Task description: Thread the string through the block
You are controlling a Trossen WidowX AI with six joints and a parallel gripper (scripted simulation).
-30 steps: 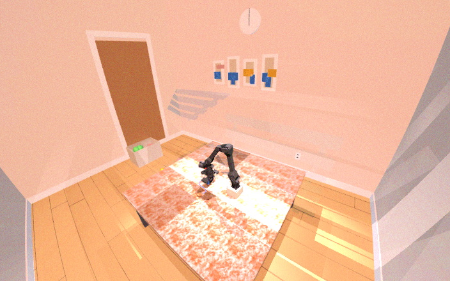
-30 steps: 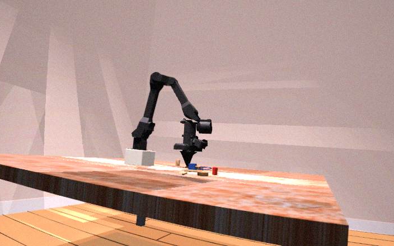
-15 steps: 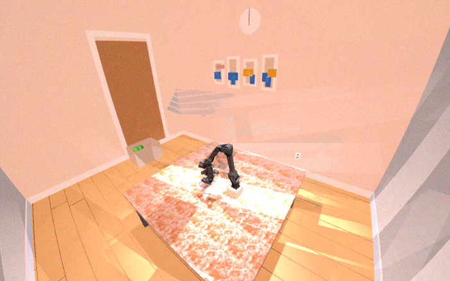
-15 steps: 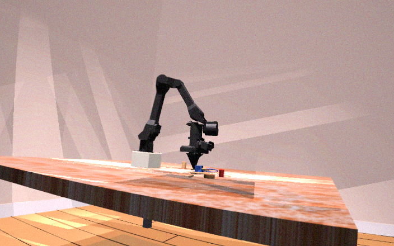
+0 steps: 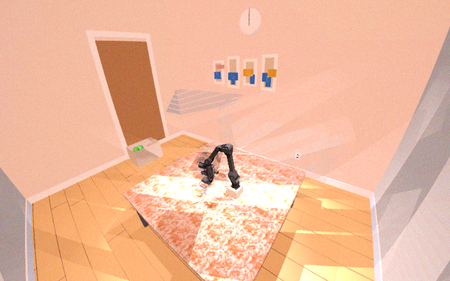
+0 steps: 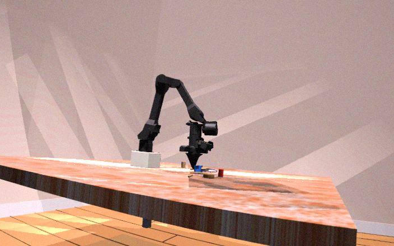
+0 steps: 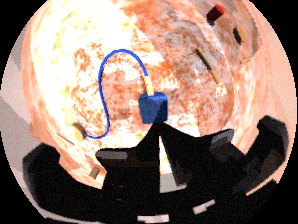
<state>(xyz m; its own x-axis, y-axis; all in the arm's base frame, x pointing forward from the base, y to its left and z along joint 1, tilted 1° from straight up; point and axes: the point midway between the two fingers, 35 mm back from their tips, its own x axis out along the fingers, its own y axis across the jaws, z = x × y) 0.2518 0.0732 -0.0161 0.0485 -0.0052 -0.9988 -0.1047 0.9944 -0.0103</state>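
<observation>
The blue block (image 7: 153, 107) (image 6: 198, 168) sits on the table. The tan stick (image 7: 149, 86) enters its far face in the wrist view, with its rear part still outside. The blue string (image 7: 101, 82) (image 5: 204, 189) runs from the stick's rear end in a loose curve to the round wooden button (image 7: 77, 132) at the left. My gripper (image 7: 157, 123) (image 6: 193, 168) points down, with its fingertips together low at the block's near face. No stick shows between the tips. Whether the stick's front end shows on this side, or the tips touch the block, is hidden.
In the wrist view, a loose stick (image 7: 208, 66), a red cylinder (image 7: 215, 14) (image 6: 220, 173) and a dark-sided wooden piece (image 7: 237, 34) lie to the upper right. A small tan cylinder (image 7: 94, 173) (image 6: 183, 164) stands at the lower left, near a thin stick (image 7: 65, 139).
</observation>
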